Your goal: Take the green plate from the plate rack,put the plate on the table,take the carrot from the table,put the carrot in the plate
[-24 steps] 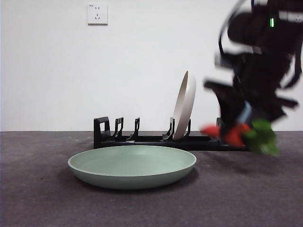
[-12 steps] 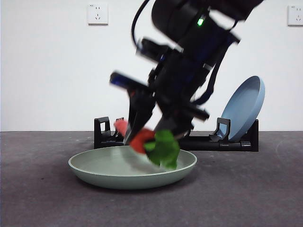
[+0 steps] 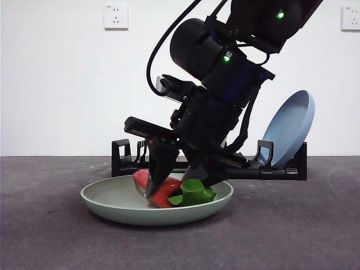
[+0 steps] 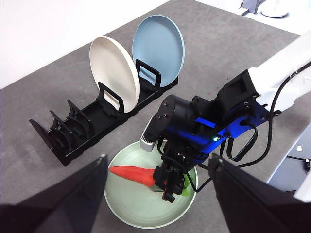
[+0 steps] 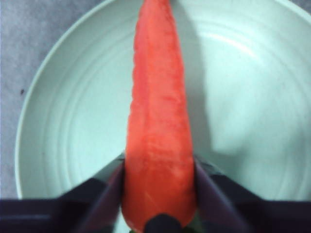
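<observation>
**Carrot held low over the plate, ready for release**

The right hand [image 3: 169,188] is closed on the carrot [image 5: 158,121], its two jaws pressing the thick end from either side, just short of the leaves. In the right wrist view the orange body runs straight out from between the jaws, across the middle of the green plate [image 5: 252,97], so its long axis lines up with the hand's own reach. From the front, the carrot [image 3: 160,191] sits tilted inside the plate [image 3: 112,205], pointed tip toward the rack side, leafy top near the front rim; whether the body already touches the plate floor cannot be told.

The plate lies flat on the bench [image 3: 56,242], just in front of the rack [image 3: 126,160], which holds the blue plate [image 3: 289,126] and, seen from the left wrist, the white plate [image 4: 114,73].

The carrot is directly under the right hand and within the rim, though close to it at both ends, so the likely next step is simply parting the jaws and lifting clear. Because the body is round, it may roll a little once freed, though the raised rim should keep it in.

The left hand [image 4: 155,194] hangs high above the scene, jaws spread wide and holding nothing, well apart from the plate.
</observation>
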Motion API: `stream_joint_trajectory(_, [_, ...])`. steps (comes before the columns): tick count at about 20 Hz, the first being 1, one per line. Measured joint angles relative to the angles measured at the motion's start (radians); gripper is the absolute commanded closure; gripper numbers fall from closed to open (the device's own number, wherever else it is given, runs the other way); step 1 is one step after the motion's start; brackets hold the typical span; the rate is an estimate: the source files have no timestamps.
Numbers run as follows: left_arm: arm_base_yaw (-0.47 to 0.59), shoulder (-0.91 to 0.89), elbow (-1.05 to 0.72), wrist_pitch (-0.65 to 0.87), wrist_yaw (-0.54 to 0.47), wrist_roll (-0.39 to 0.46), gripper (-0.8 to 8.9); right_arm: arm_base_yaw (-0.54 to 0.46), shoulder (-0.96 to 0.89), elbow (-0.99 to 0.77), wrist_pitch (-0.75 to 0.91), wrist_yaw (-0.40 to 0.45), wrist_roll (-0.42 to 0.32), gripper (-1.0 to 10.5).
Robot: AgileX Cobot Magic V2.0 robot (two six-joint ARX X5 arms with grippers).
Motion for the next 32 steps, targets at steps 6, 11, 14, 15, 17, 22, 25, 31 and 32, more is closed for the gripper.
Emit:
stream_joint_trajectory(6, [0.0, 0.0, 0.0, 0.0, 0.0, 0.0, 4.63, 0.003, -0.21, -0.002, -0.073, 0.0, 0.0, 4.7])
stream_joint_trajectory(11, [0.0, 0.0, 0.0, -0.047, 0.0, 0.0, 4.64, 0.012, -0.477, -0.002, -0.382, -0.003, -0.005, 4.7])
stream_joint_trajectory(14, [0.0, 0.0, 0.0, -0.089, 0.0, 0.0, 4.68, 0.026, -0.616, -0.002, -0.568, -0.003, -0.011, 4.8])
stream_joint_trajectory(15, [0.0, 0.0, 0.0, -0.099, 0.001, 0.0, 4.68, 0.031, -0.653, -0.002, -0.62, -0.003, -0.011, 4.8])
stream_joint_trajectory(17, [0.0, 0.0, 0.0, -0.126, 0.004, 0.0, 4.68, 0.042, -0.732, -0.002, -0.734, -0.003, -0.012, 4.8])
stream_joint_trajectory(22, [0.0, 0.0, 0.0, -0.219, 0.06, 0.0, 4.68, 0.064, -0.879, -0.002, -0.931, -0.004, -0.011, 4.8])
stream_joint_trajectory(25, [0.0, 0.0, 0.0, -0.263, 0.119, 0.0, 4.72, 0.063, -0.943, -0.002, -0.988, -0.024, -0.011, 4.8])
stream_joint_trajectory(31, [0.0, 0.0, 0.0, -0.319, 0.179, 0.0, 8.26, 0.064, -1.021, -0.002, -1.009, -0.038, -0.011, 9.3])
stream_joint_trajectory(32, [0.0, 0.0, 0.0, -0.325, 0.189, 0.0, 8.19, 0.064, -1.027, -0.002, -1.009, -0.042, -0.011, 9.6])
